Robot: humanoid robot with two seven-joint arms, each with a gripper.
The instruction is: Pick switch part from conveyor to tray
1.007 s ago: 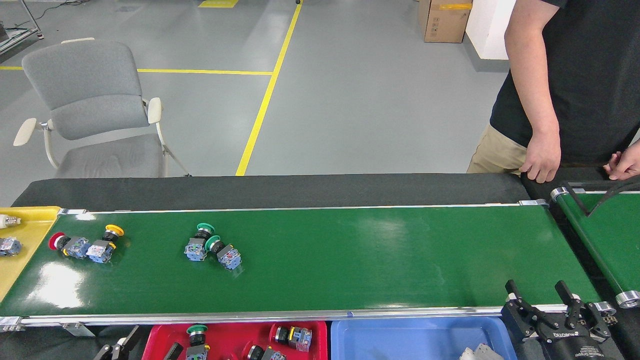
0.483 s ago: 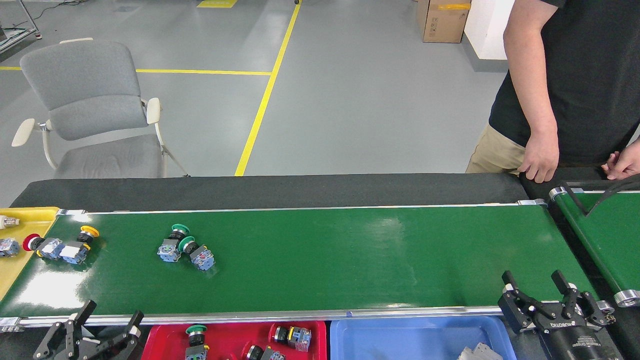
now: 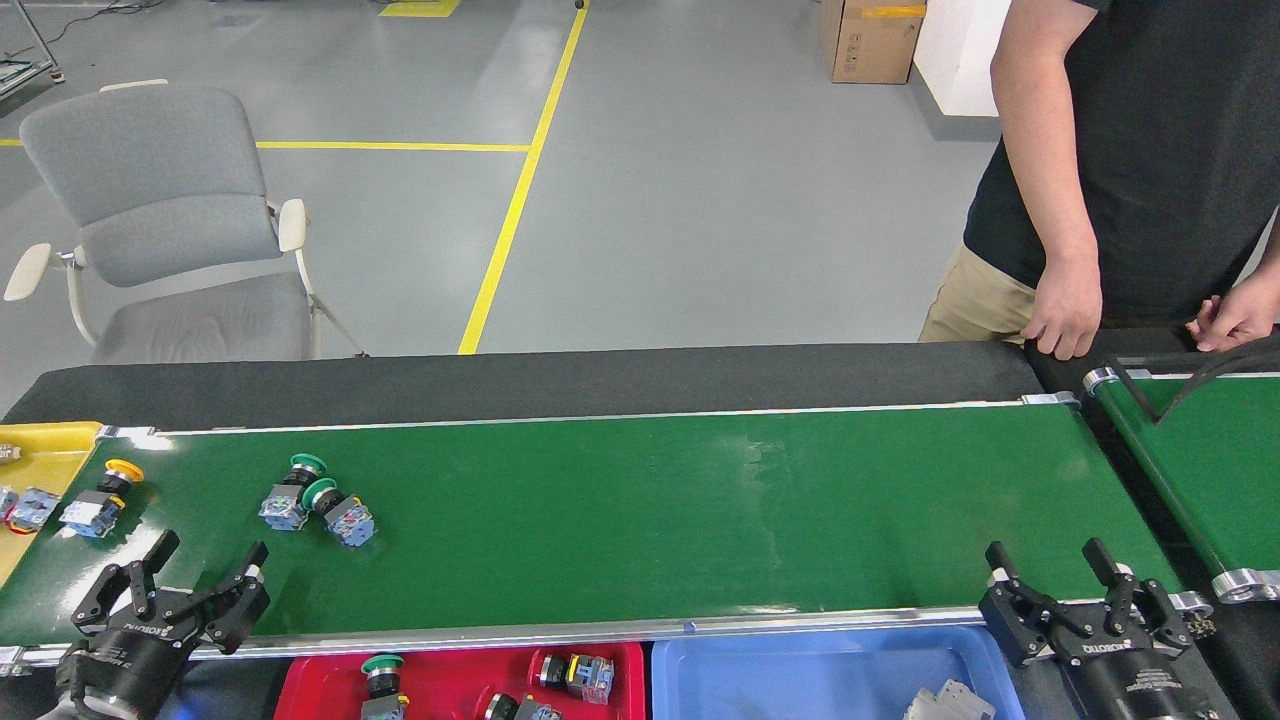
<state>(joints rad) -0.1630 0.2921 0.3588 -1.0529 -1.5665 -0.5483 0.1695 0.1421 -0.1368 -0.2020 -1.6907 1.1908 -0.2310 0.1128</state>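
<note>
Both grippers stand with their black fingers spread apart and nothing between them: the left gripper (image 3: 207,568) hovers over the near left corner of the conveyor (image 3: 640,520), a long glossy green belt with silver rails, and the right gripper (image 3: 1048,570) sits at the near right corner, over the rail.

Just beyond the left gripper, two green-capped switch parts (image 3: 316,510) with grey-blue blocks lie touching each other on the belt. Farther left, a yellow-capped switch part (image 3: 100,500) lies near the belt's left end.

Along the near edge sits a red plastic tray (image 3: 310,675), holding a green-capped switch (image 3: 380,685), a black-and-grey switch block (image 3: 578,675) and another dark piece partly cut off at the bottom edge. Right of it is a blue plastic tray (image 3: 800,680) with pale grey parts (image 3: 945,703) in its near right corner. A yellow tray (image 3: 45,445) at the far left end holds a red-ringed switch part (image 3: 25,510).

From the green pair to the right gripper the belt is open. A black padded strip (image 3: 520,380) runs along the far rail. At the right, a shorter green belt (image 3: 1215,470) with a black curved bar angles off. A person in a black shirt (image 3: 1130,150) stands beyond the far right corner, hands at the table edge. A grey chair (image 3: 150,220) stands on the floor at far left
</note>
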